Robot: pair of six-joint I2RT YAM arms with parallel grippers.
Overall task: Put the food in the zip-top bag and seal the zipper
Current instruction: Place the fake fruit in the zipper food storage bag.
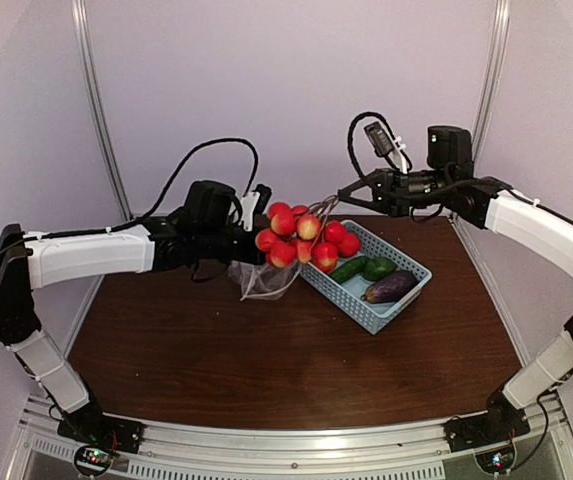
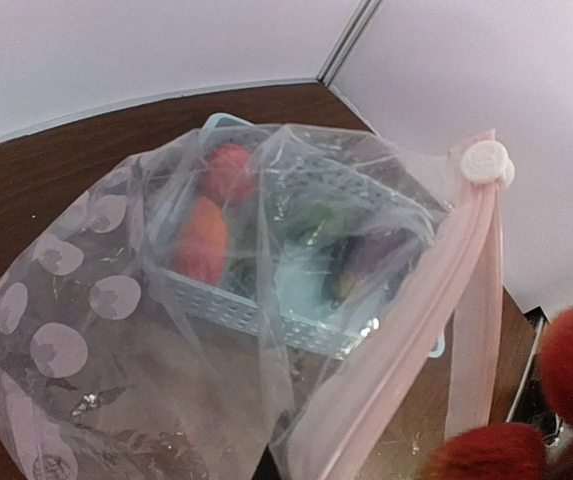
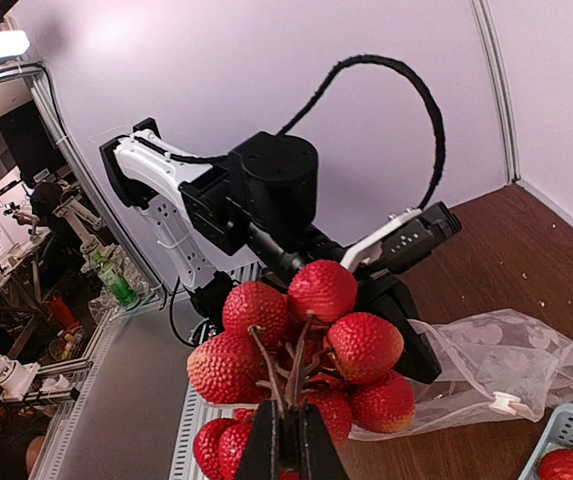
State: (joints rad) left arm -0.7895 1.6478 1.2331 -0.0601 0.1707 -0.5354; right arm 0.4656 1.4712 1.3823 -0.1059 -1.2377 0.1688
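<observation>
My right gripper is shut on the brown stems of a bunch of red strawberries and holds it in the air. From above, the bunch hangs from the right gripper between the basket and the zip-top bag. My left gripper is shut on the bag's edge, lifting the clear spotted bag above the table. The pink zipper runs up to a white slider. A cucumber, a green pepper and an eggplant lie in the basket.
The light blue slotted basket stands on the brown table at the right of centre, just behind the hanging bunch. Through the bag the left wrist view shows the basket. White walls close the back and sides.
</observation>
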